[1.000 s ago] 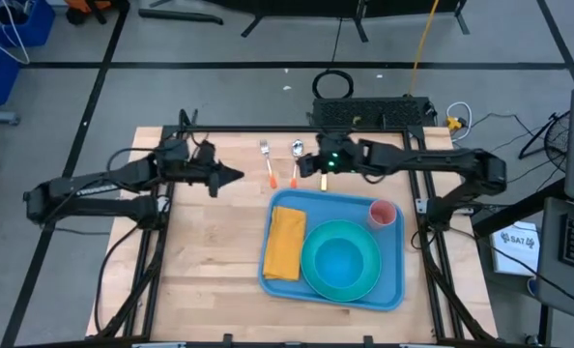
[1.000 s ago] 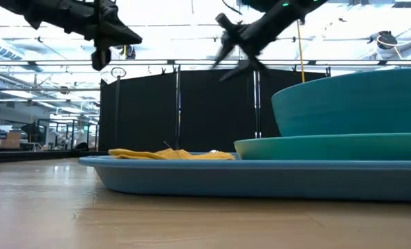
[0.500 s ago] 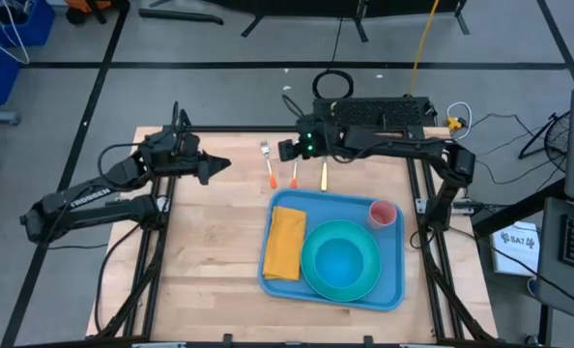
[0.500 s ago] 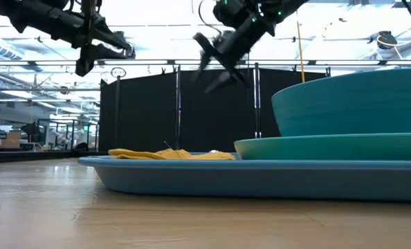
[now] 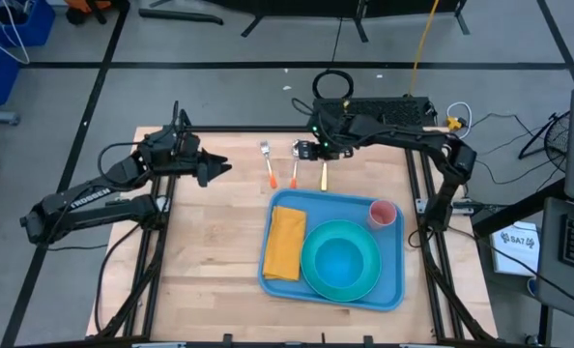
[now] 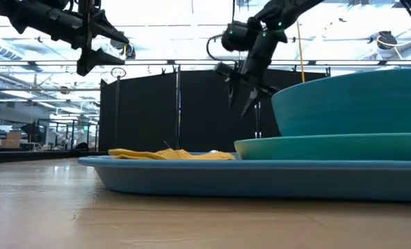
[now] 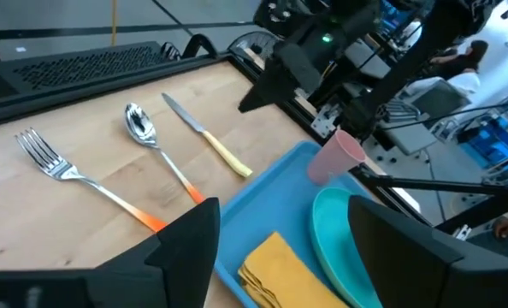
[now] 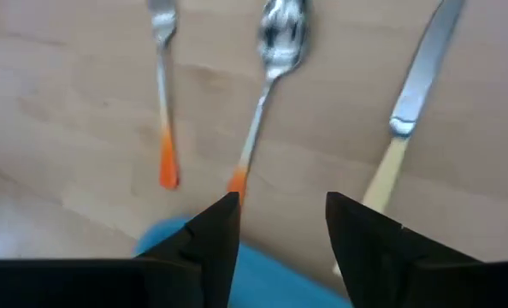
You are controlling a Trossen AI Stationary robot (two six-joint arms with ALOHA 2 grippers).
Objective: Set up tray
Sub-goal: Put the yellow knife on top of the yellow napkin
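A blue tray (image 6: 261,178) is seen resting on the wooden tabletop (image 6: 122,221). On it a yellow cloth (image 6: 167,154) lies flat, beside a teal plate (image 6: 330,146) carrying what appears to be a teal bowl (image 6: 351,104). The right end effector (image 6: 243,93) is held above, fingers parted and pointing downward; the left end effector (image 6: 98,48) is raised farther off.

blue tray (image 5: 395,275), flat on table, loaded

A large flat blue plastic rectangular tray (image 5: 391,280) is seen on the pale wooden desk (image 5: 205,251). A folded mustard-yellow cloth napkin (image 5: 285,243), a round teal plate (image 5: 340,261) and a small pink cup (image 5: 383,213) are seen. The silver fork (image 5: 267,162) and silver spoon (image 5: 296,161) have orange handles; the silver knife (image 5: 324,174) has a yellow one.
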